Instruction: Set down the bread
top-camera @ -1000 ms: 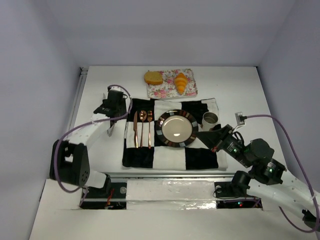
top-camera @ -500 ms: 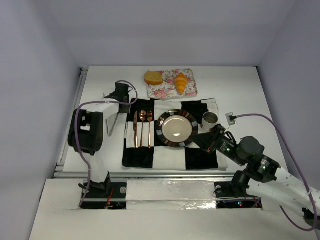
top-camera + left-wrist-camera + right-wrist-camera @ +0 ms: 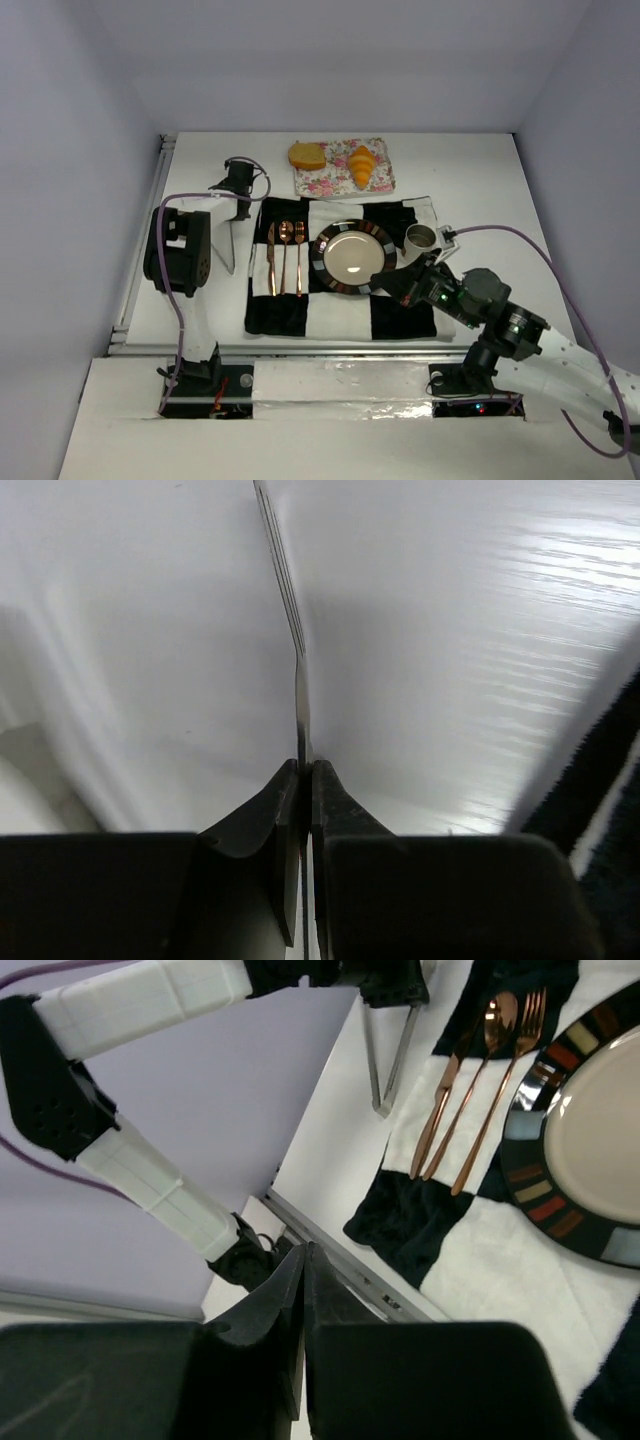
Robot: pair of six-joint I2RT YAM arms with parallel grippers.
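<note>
White worktop (image 3: pixel 470 170), pale lilac walls on three sides.

**Top view.** The golden slice of bread (image 3: pixel 307 155) sits at the left end of the floral rectangular tray (image 3: pixel 325 182), with an orange croissant (image 3: pixel 362 165) beside it. Nearer the arms, a black-and-white checked cloth (image 3: pixel 280 315) carries a dark-rimmed cream plate (image 3: pixel 354 257). Three copper-coloured pieces of cutlery (image 3: pixel 285 255) lie to the plate's left and a small grey cup (image 3: pixel 421 238) stands to its right. Your left claw (image 3: pixel 238 190) hangs just left of the cloth. Thin steel tongs (image 3: pixel 229 245) run from it toward the near edge. The bread is apart from them, further back and to the right. Your right claw (image 3: pixel 405 285) sits high over the cloth, beside the plate.

**Left wrist view.** The left claw (image 3: pixel 305 770) is pinched tight on one arm of the tongs (image 3: pixel 302 710), which shows edge-on as one flat strip.

**Right wrist view.** The right claw (image 3: pixel 304 1255) has its fingers pressed together with nothing between them.

**Judgement.** The step in hand is fetching the bread with the tongs, and the approach is not yet made.
- Get both tong arms between your fingers before you reach the tray, as you hold only one.
- Bring the tips in low, one on each side of the slice.
- Close gently, since bread would likely crush.
- The plate is the probable destination. Lift clear of the tray rim and the croissant.
- Keep the right arm off the plate.
</note>
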